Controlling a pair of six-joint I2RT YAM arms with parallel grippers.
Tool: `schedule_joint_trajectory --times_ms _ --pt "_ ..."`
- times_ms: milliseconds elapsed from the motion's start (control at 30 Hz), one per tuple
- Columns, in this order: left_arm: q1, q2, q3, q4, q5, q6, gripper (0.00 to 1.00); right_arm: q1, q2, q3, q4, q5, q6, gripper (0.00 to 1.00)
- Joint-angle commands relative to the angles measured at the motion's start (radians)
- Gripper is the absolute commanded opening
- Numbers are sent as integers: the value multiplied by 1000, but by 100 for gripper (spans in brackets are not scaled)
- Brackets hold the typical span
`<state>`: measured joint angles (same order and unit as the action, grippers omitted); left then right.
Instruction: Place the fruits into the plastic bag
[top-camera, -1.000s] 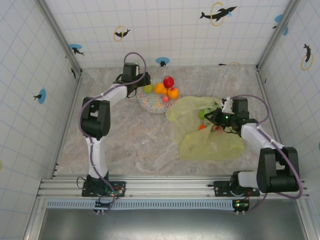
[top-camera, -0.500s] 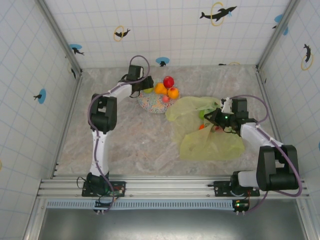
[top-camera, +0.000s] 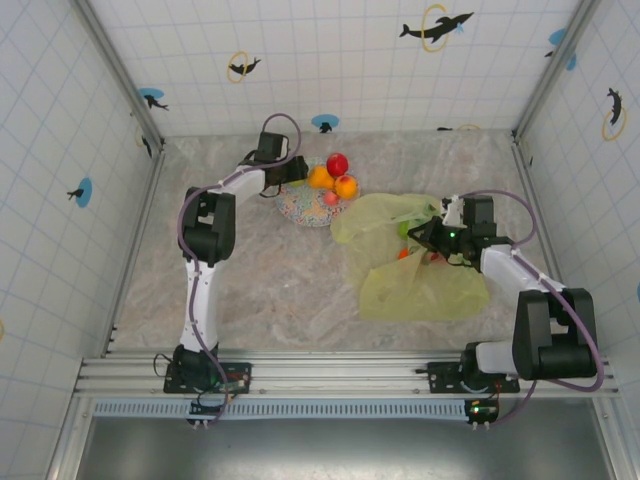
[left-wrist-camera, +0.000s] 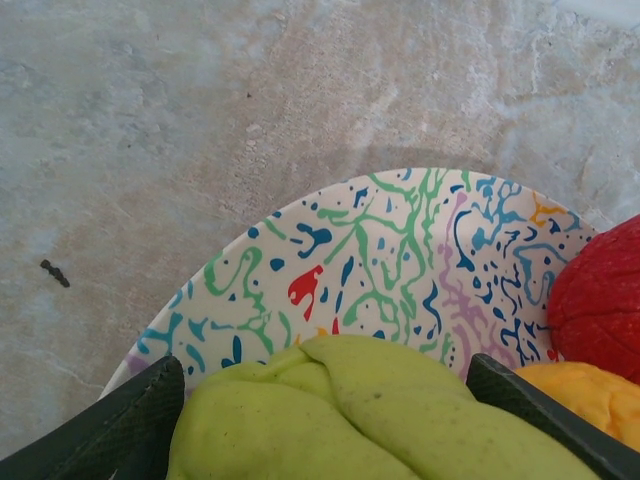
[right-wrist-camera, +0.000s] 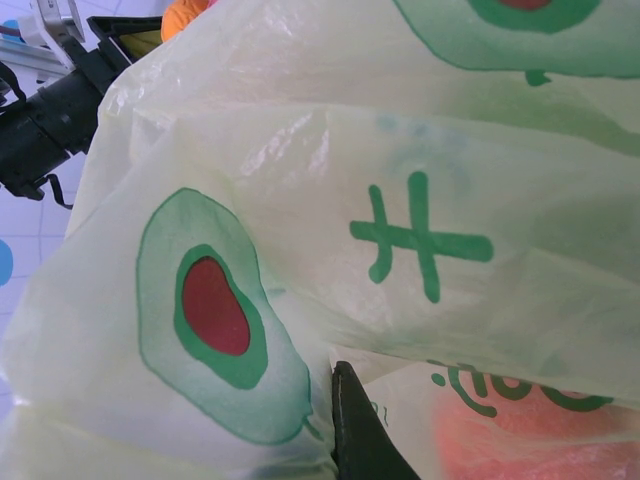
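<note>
A: Briefly, the left gripper (top-camera: 296, 172)?
B: Jaws stood apart, one finger (left-wrist-camera: 110, 425) on each side of the yellow-green pear (left-wrist-camera: 370, 420). The pear lay on the patterned plate (left-wrist-camera: 400, 250) beside a red fruit (left-wrist-camera: 600, 300). A firm grip could not be confirmed.
A: Other fruits?
B: Two oranges (top-camera: 320, 177), a red apple (top-camera: 338, 163) and a small pink one (top-camera: 331, 198) sat on the same plate.
A: Right gripper (top-camera: 428, 236)?
B: Closed, pinching the film of the plastic bag (top-camera: 425, 285) at its raised edge. The bag lay crumpled on the table (top-camera: 260, 270), right of the plate.
</note>
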<state>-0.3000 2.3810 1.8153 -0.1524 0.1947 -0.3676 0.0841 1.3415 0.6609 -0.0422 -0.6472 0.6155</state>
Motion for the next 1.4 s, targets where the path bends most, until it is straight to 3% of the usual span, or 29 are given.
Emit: schedule_joint_trajectory --times_ms 0,167,400,633,800,900,1133,1267,1367 --pt "2 13 5 -55 -2 17 72 2 2 26 15 5 -11 0" --pt "-1 -20 -40 -54 -21 32 64 0 -1 13 22 6 -8 0" --pt "-1 -200 -200 31 -21 8 56 2 -8 10 19 8 -9 0" --pt "-4 -534 -590 243 17 -89 54 2 -12 11 16 11 -10 0" --pt "-53 -780 -805 281 16 -113 54 2 -4 23 16 11 -10 0" --pt "-113 -914 -928 314 14 -111 53 3 1 25 25 10 -7 0" --pt "-368 -1091 -1098 412 90 -31 54 7 10 29 32 8 -3 0" --pt "-525 -1083 -1106 450 103 74 53 8 10 28 31 11 -3 0" --pt "-568 -993 -1058 437 102 123 53 11 10 34 27 8 -4 0"
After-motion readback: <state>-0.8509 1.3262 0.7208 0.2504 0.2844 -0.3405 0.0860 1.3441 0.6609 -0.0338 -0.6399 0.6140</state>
